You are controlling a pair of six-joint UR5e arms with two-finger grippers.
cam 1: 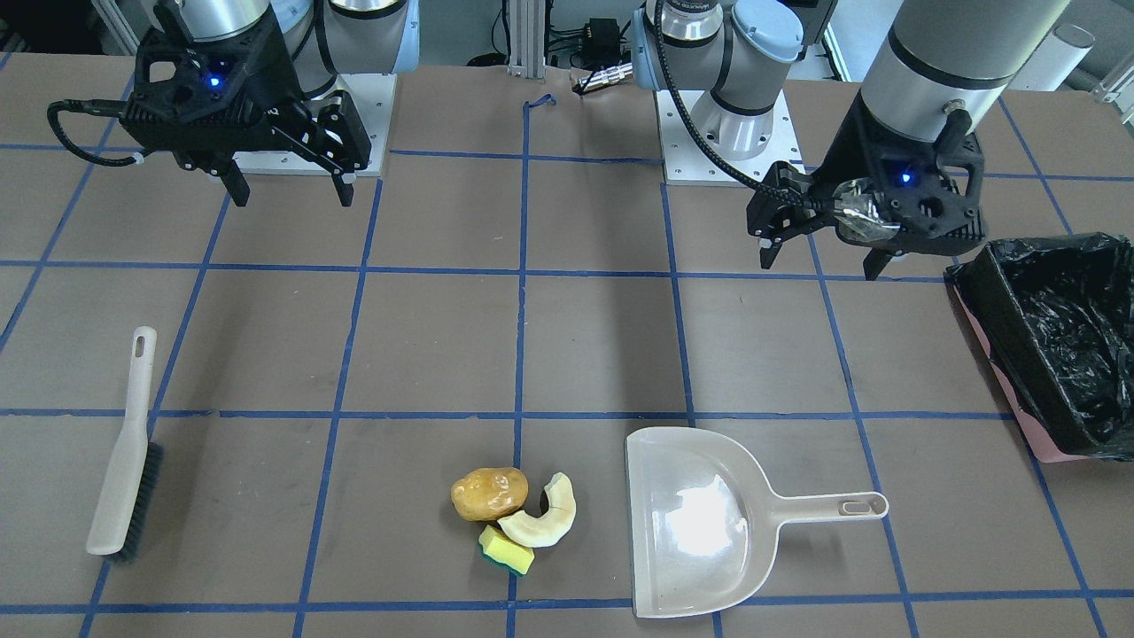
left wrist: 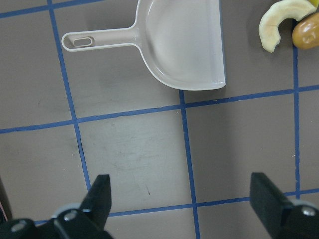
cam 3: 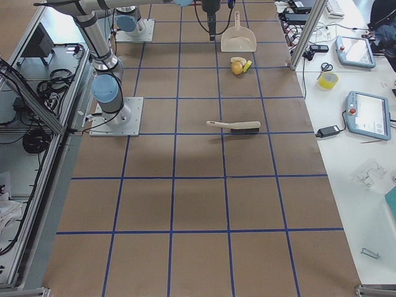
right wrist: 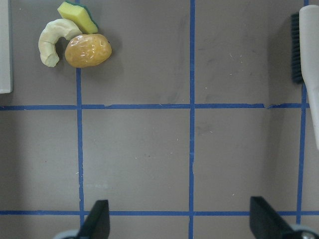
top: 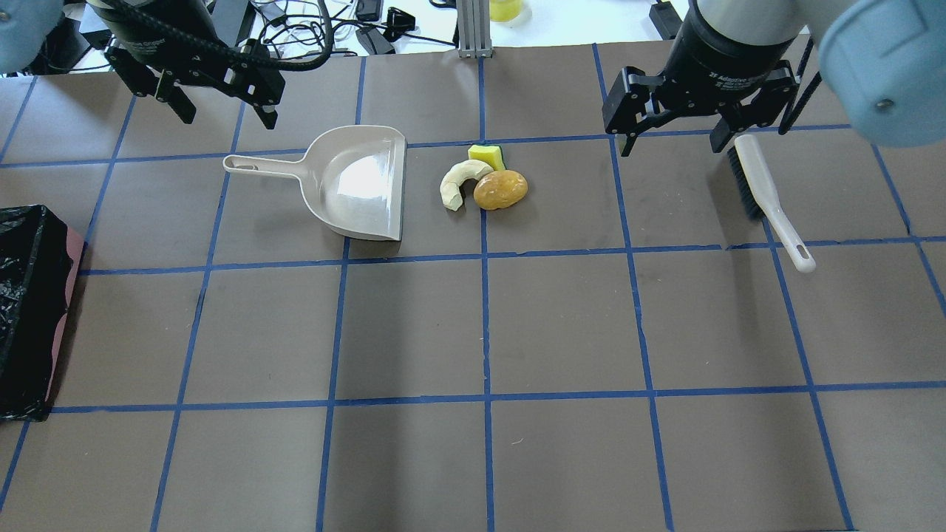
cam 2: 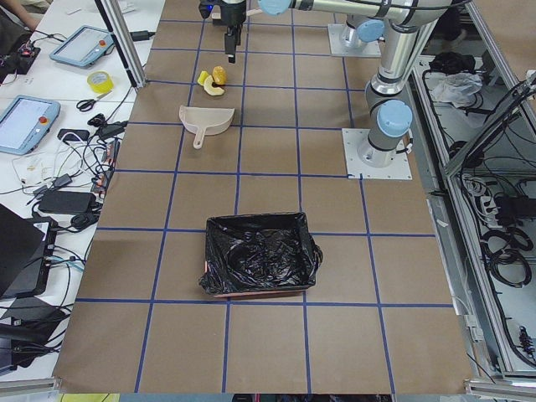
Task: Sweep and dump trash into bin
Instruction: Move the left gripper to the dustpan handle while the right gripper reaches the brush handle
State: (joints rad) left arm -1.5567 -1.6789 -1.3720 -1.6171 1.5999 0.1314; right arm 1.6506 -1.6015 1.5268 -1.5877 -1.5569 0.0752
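The trash lies in one cluster on the table: a golden-brown potato lump [cam 1: 489, 494] [top: 500, 190] [right wrist: 88, 51], a pale crescent slice [cam 1: 545, 514] [top: 460, 183] [left wrist: 276, 22] and a yellow-green sponge [cam 1: 507, 549] [top: 486, 155]. The black-lined pink bin [cam 1: 1054, 337] [top: 29, 310] [cam 2: 260, 255] stands at the table's end on my left. My left gripper [cam 1: 822, 261] [top: 228, 118] [left wrist: 182, 199] is open and empty, hovering above the table near the dustpan's handle. My right gripper [cam 1: 292, 197] [top: 672, 146] [right wrist: 179, 219] is open and empty, hovering between the trash and the brush.
A beige dustpan [cam 1: 700, 523] [top: 355, 181] [left wrist: 184, 45] lies flat, its mouth facing the trash, its handle toward the bin. A beige hand brush [cam 1: 124, 452] [top: 765, 192] [right wrist: 309, 64] lies on the table on my right side. Blue tape lines grid the brown table.
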